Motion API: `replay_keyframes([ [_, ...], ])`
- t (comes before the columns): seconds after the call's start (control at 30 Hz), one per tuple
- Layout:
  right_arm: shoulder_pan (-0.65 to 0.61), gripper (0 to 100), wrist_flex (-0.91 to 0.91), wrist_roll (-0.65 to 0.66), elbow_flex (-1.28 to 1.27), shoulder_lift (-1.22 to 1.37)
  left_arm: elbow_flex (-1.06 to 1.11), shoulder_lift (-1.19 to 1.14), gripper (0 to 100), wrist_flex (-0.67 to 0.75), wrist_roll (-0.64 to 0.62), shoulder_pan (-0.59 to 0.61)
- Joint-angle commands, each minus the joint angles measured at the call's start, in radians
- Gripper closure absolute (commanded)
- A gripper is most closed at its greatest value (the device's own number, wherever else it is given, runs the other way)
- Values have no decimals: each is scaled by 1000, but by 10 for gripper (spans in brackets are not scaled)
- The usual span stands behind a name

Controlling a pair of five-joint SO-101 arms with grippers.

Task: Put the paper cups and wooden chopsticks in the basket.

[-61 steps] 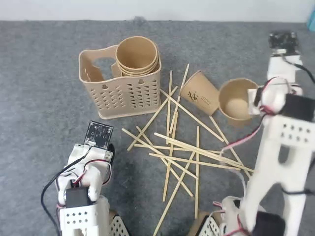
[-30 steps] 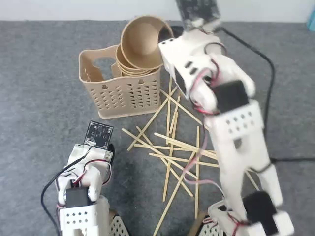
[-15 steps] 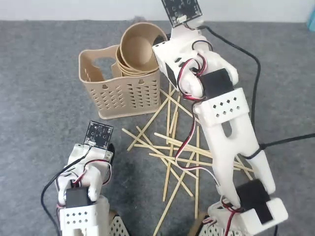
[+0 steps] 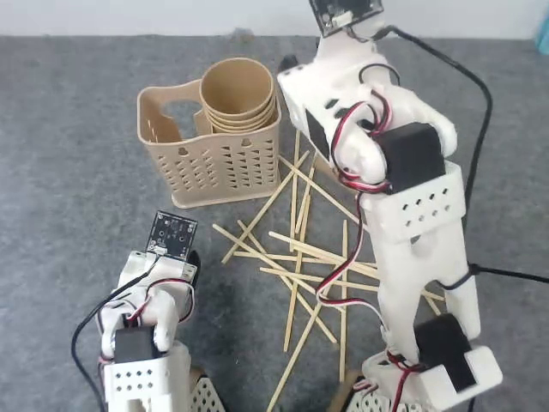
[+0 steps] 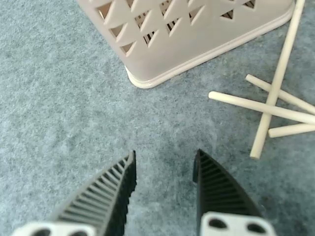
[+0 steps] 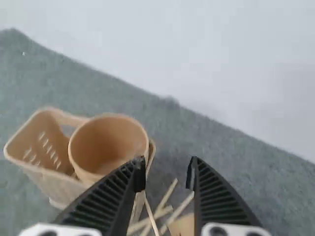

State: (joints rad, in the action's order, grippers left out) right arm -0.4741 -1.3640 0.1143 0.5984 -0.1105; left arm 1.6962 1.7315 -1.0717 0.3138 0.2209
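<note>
Standing by the rig and looking down as the high view does, I see a grey, felt-like tabletop running from the near edge to a pale wall at the back. A beige slotted basket stands upright toward the far left. A stack of paper cups is nested in its end nearest the scattered sticks, rims above the basket's edge. Wooden chopsticks lie criss-crossed on the tabletop just beside the basket and toward the near side. The right arm stretches from the near edge over the sticks, its head close beside the cup stack, with a black cable looping off it. The left arm sits folded low at the near left, close beside the sticks.

From the left wrist, the left jaws hang narrowly parted over bare grey cover, gripping nothing. A lower corner of the basket is near them, and a few chopsticks cross one another beside it.

From the right wrist, the right jaws are a little apart and empty. Beyond them stands the basket with the cups in it, some chopsticks on the grey surface, and the plain pale wall behind.
</note>
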Motion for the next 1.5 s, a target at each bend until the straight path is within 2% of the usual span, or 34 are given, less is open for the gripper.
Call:
replay_keyframes([
  [0.0, 15, 845, -97, 91, 44, -12, -5, 18, 821, 23, 12, 3],
  [0.1, 45, 845, -127, 83, 41, 25, -5, 18, 821, 23, 12, 3],
  [0.2, 120, 861, -127, -3, 41, 73, -5, 18, 821, 21, 12, 6],
  [0.33, 194, 992, -101, -97, 37, 179, -5, 18, 821, 21, 12, 8],
  [0.5, 188, 994, -87, -91, 38, 357, -5, 18, 822, 21, 12, 8],
  [0.87, 163, 991, 157, -51, 38, 636, -5, 18, 821, 26, 12, 5],
  [1.0, 165, 991, 168, -48, 38, 700, -5, 18, 821, 28, 12, 5],
  [1.13, 213, 991, 61, 9, 38, 719, -5, 18, 821, 28, 12, 5],
  [1.33, 246, 991, -255, 265, 43, 714, -5, 18, 821, 29, 12, 3],
  [1.47, 297, 991, -415, 315, 78, 705, -5, 18, 821, 29, 12, 3],
])
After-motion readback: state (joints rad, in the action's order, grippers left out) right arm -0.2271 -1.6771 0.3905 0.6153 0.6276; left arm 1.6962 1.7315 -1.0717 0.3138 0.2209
